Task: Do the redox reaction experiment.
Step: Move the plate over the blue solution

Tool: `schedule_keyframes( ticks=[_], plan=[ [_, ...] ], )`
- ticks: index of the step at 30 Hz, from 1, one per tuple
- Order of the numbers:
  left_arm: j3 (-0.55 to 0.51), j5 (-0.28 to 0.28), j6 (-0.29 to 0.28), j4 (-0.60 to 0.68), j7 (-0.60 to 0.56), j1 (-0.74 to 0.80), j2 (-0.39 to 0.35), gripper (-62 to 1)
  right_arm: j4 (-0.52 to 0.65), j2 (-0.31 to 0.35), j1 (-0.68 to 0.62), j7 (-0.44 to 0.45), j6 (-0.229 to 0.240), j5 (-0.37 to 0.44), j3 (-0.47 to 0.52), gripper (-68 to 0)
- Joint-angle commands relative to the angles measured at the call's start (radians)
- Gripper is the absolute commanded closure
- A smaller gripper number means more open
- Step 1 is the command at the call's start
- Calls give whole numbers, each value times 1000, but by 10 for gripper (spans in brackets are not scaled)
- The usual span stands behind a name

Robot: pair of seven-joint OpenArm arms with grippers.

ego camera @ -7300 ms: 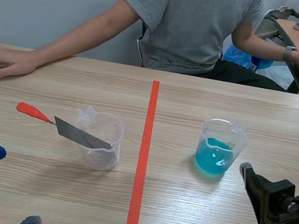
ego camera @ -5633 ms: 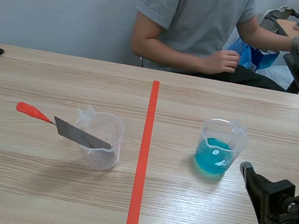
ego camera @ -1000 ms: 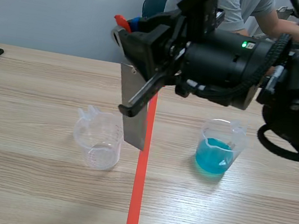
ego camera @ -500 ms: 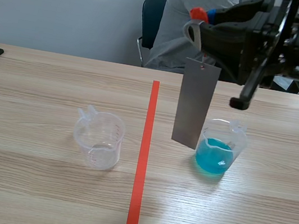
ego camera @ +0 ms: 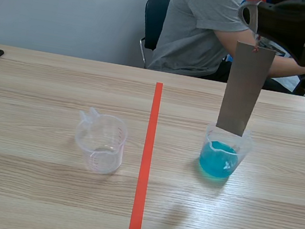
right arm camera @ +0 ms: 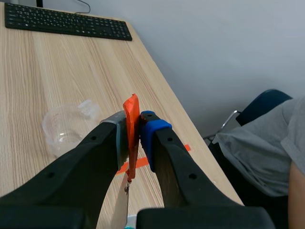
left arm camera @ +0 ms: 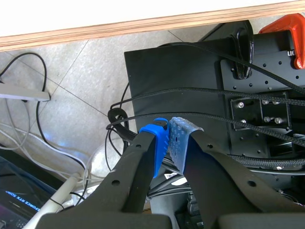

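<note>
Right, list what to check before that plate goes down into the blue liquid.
1. Right tool shut on the red handle: ok.
2. Metal plate hanging nearly upright: ok.
3. Plate's lower edge over the blue cup: lined up sideways, depth cannot tell.
4. Blue cup upright with liquid inside: ok.
5. Empty cup well apart, across the tape line: ok.
6. Left tool shut on nothing, off the table: ok.

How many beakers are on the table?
2. The empty beaker stands left of the red tape line; the beaker of blue liquid stands right of it, under the hanging metal sheet.
</note>
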Motion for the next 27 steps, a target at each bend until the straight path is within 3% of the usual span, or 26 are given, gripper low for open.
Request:
schedule_keyframes(
  ticks=[1,5,15,22,27],
  plan=[
    [-4,-6,-1,18,-8,22,-1,-45,-24,8,14,35,0,15,18,-13],
    [-5,-6,-1,19,-8,34,-6,-45,-79,7,19,64,43,15,18,-13],
    [-65,-27,-2,121,-108,154,-63,-45,-198,4,80,115,57,14,18,-13],
    [-105,-76,-2,245,-117,201,-148,-45,-290,-28,140,142,57,5,18,-13],
    [-105,-156,-34,282,-125,161,-252,-45,-352,-95,182,141,57,-48,18,-13]
  ],
)
